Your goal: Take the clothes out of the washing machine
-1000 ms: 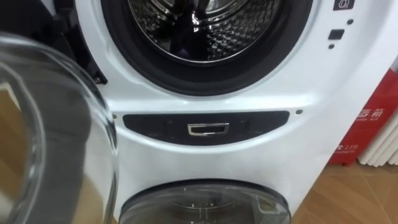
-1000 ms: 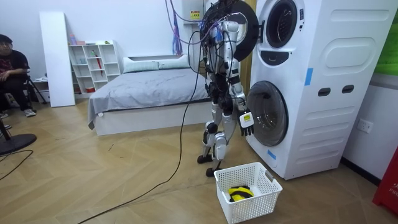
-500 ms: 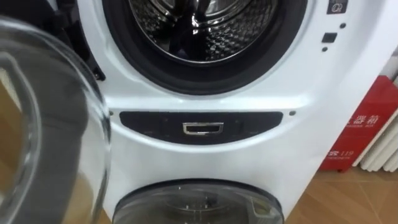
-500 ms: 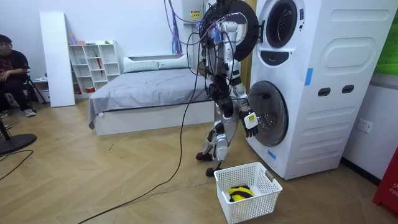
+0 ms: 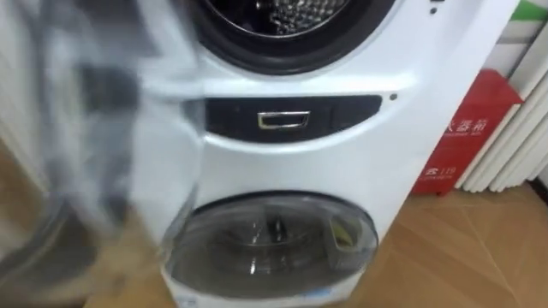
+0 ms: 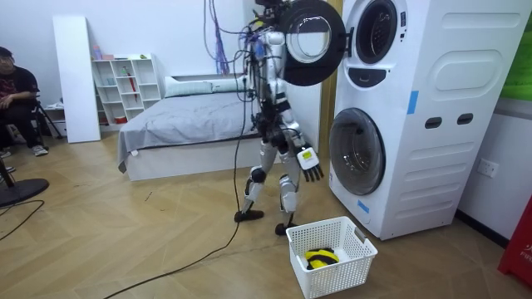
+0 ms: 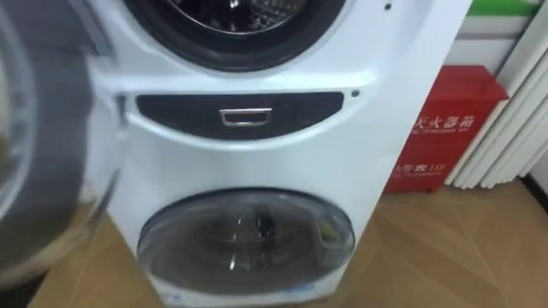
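While the left eye view looks down the front of the washing machine (image 5: 282, 167), the upper drum (image 5: 287, 10) appears at the top edge as a perforated metal surface inside a dark ring. Whether clothes lie inside it cannot be told. The open upper door (image 5: 86, 128) is a grey blur on the view's left. Below the drum a dark panel (image 5: 342, 113) carries a small metal handle (image 5: 285, 120), and beneath that sits the round glass lower door (image 5: 270, 244), closed. A red box (image 5: 467, 137) stands on the wooden floor (image 5: 462, 257) just to the right of the machine.

From the right eye view the same front appears, with a white pleated curtain (image 7: 505, 128) beside the red box.

Seen in the room view, the robot stands upright on the floor with its feet apart. It is near the stacked machine, at the side where the upper door swings out by its head. Its right hand (image 6: 308, 163) hangs at hip height, apart from the lower door, fingers straight and spread, holding nothing. A white basket (image 6: 345, 270) rests on the floor near the robot's feet and close to the machine's base. A yellow-and-black item (image 6: 320, 257) lies inside the basket. Behind the robot are a bed (image 6: 191, 124) and a white shelf (image 6: 125, 83). A person (image 6: 12, 91) sits at the room view's left edge, well apart from the task's things.
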{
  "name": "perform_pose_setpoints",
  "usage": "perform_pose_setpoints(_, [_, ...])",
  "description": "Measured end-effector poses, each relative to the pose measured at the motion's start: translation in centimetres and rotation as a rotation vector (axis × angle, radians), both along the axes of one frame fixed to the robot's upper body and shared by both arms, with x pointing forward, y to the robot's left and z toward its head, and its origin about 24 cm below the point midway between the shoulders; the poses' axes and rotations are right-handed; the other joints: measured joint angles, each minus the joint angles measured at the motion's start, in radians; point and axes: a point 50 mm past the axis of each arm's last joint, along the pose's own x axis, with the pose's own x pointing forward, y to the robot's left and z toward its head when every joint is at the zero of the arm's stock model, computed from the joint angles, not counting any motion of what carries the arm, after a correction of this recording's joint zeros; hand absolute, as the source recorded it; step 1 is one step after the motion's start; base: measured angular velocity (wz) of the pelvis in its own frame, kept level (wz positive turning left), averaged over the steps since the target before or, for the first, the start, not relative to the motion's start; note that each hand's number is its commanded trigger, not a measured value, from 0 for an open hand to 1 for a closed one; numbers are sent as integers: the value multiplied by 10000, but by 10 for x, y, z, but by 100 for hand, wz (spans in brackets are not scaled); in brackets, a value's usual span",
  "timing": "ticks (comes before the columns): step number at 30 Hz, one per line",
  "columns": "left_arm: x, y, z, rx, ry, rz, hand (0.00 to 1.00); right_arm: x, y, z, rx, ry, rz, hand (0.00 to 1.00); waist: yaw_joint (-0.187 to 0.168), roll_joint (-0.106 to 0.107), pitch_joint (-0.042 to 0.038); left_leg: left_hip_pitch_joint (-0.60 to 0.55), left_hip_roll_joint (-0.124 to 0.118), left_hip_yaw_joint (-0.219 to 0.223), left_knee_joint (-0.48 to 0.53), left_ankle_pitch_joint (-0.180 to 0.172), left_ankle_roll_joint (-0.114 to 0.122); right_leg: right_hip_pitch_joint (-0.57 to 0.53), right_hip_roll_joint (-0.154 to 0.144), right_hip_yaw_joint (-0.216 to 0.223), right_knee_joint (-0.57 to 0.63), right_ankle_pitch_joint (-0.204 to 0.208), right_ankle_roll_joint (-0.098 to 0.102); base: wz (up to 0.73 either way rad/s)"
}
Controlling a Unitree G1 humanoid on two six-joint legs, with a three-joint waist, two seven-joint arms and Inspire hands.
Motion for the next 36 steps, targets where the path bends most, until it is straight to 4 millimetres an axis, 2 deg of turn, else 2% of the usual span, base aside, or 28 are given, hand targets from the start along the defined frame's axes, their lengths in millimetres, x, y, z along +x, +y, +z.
perform_pose_setpoints(1, [-5,2,-1,28,146,50,0,0,0,0,5,22,-50,0,-5,-17,-1,-79,-105,116,4,86,126,25,-109,80,-125,202,174,10])
perform_pose_setpoints(2, [-11,3,-2,84,331,70,0,-3,-1,-1,93,86,-384,0,-51,-3,11,-267,-201,615,189,205,235,0,-468,18,250,48,492,31])
perform_pose_setpoints(3, [-11,3,-2,98,333,59,0,-5,-3,-1,93,137,-568,0,-67,-13,16,-330,-226,914,297,234,262,-4,-690,-35,899,-390,675,63])
perform_pose_setpoints(4, [-10,3,-2,139,284,-63,0,-8,-6,-1,104,181,-919,0,-62,-55,2,-357,-294,1284,283,356,311,55,-1155,-85,2335,-1289,820,69])
perform_pose_setpoints(5, [-10,4,-2,193,285,-183,0,-7,-9,0,53,213,-911,0,-31,-150,31,-357,-364,1335,174,533,381,282,-1494,-35,3413,-1885,1008,55])
perform_pose_setpoints(7, [-10,7,-1,296,293,-208,0,-4,-7,0,52,197,-818,0,201,-115,25,-359,-432,1354,-24,782,435,979,-1674,187,3829,-2396,1104,11])
perform_pose_setpoints(8, [-10,10,0,427,274,-191,0,-1,-3,-1,99,214,-522,0,228,-219,4,-477,-503,1349,-50,906,448,1542,-1752,284,3453,-2594,1172,-5])
perform_pose_setpoints(9, [-9,12,0,520,231,-164,0,0,-1,-1,124,226,-312,0,227,-301,-9,-567,-571,1356,-55,965,456,1834,-1792,286,3194,-2627,1201,-11])
perform_pose_setpoints(11, [-4,17,4,699,-60,-27,0,1,7,-2,215,331,352,0,363,-581,-115,-957,-719,1488,-42,1191,362,2743,-1711,375,1154,-2775,1307,-30])
perform_pose_setpoints(13, [-1,17,5,715,-212,72,0,-1,11,-3,277,475,766,0,608,-759,-68,-1115,-735,1773,-15,1294,262,3043,-1596,419,-94,-2672,1359,-52])
perform_pose_setpoints(15, [-3,14,3,672,-149,144,0,-3,12,-4,258,587,1018,0,697,-796,-47,-1237,-646,1785,88,1339,176,3095,-1467,442,-498,-2590,1240,-34])
perform_pose_setpoints(17, [-3,11,3,582,-205,139,0,-7,13,-6,239,751,1120,0,725,-782,-35,-1323,-441,1771,145,1393,19,3017,-1271,445,-554,-2482,1095,-11])
perform_pose_setpoints(23, [-9,4,0,276,-135,403,0,-8,11,-6,156,829,1188,0,761,-644,38,-1394,-244,1613,158,1538,-233,3006,-1000,249,-571,-2427,915,4])
perform_pose_setpoints(26, [-10,4,-1,191,-135,705,0,-5,11,-5,100,757,1219,0,747,-576,25,-1442,-213,1471,230,1549,-307,3036,-935,234,-602,-2481,816,5])
perform_pose_setpoints(27, [-10,4,-1,171,-138,753,0,-5,10,-5,67,730,1201,0,764,-510,9,-1444,-240,1226,246,1542,-318,3072,-908,237,-631,-2476,807,0])
perform_pose_setpoints(29, [-11,4,-1,178,-107,772,0,-4,10,-5,39,662,1202,0,759,-437,-11,-1432,-253,1117,247,1541,-322,3159,-892,211,-734,-2465,789,6])
perform_pose_setpoints(36, [-11,15,1,187,-306,1831,0,0,6,-3,-107,468,1095,0,720,-323,-7,-1219,-347,959,130,1557,-341,3419,-926,153,-827,-2480,770,4])
